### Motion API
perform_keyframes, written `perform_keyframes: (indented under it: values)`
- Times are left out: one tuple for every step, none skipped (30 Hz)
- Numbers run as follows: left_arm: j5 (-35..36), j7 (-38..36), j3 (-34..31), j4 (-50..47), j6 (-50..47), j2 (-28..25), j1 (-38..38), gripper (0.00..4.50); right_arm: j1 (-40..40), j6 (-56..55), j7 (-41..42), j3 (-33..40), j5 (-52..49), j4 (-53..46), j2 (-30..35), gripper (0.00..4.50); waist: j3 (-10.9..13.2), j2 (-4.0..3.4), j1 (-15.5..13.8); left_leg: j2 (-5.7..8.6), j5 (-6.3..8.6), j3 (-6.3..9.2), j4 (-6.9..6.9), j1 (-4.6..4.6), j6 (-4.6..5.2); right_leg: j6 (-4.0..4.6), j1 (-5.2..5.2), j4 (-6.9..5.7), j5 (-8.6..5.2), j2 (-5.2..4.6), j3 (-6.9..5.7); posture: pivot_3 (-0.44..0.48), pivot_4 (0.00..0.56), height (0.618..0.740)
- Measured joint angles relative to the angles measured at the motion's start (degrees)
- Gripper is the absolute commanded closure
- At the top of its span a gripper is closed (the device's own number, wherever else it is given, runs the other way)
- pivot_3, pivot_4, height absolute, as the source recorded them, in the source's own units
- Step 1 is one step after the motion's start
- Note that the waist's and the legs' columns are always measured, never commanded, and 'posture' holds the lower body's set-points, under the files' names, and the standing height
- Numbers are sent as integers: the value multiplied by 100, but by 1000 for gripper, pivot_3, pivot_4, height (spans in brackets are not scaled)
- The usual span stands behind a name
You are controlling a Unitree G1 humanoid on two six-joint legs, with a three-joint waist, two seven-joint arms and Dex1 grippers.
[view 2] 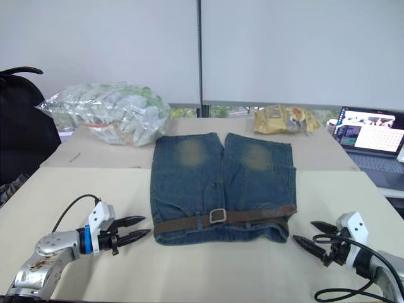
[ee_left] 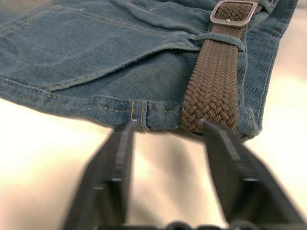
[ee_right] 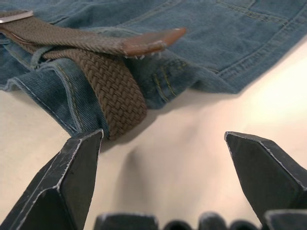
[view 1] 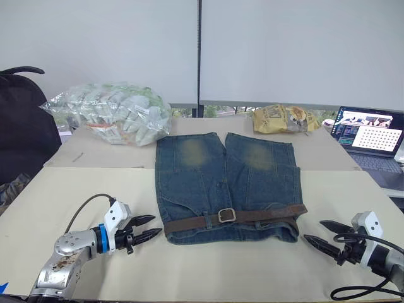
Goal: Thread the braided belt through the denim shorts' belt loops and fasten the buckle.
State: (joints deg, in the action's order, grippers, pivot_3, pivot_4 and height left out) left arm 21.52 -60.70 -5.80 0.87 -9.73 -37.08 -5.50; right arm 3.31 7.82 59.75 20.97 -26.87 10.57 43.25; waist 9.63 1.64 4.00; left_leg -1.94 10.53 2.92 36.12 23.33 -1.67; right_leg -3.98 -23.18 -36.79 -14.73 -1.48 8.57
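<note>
Behind the denim shorts (view 1: 227, 183), the rear stretch of the braided belt (view 1: 259, 216) — hidden where it wraps round both waist ends. Under the belt, most belt loops (ee_left: 218, 39) too small to count from the head views. Prong of the buckle (view 1: 226, 215) too small to make out. In the left wrist view, buckle cut off at 12 o'clock; own fingers (ee_left: 117, 167) blurred. Laptop (view 1: 372, 142) at 3 o'clock cropped by the edge, screen content illegible. Contents of the clear plastic bag (view 1: 113, 113) at 10 o'clock indistinct — print on the yellow packet (view 1: 284, 118) unreadable. Black chair (view 1: 22, 120) at 9 o'clock cut off.
</note>
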Motion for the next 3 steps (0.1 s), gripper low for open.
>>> perform_keyframes:
  values:
    - [-33,27,0,4,33,0,3,593,4,0,10,-4,0,-4,-8,0,0,0,-1,0,0,0,0,0,0,-1,0,0,0,0,0,0,150,740]
    - [-110,75,0,7,116,-1,12,269,11,0,19,-4,0,-15,-8,0,0,0,-1,0,0,0,0,0,0,0,0,0,0,0,0,0,150,740]
    - [-196,146,0,9,209,-11,36,18,19,0,27,-4,0,-41,-7,0,0,0,0,-1,0,1,0,0,0,-1,0,0,0,0,0,0,150,740]
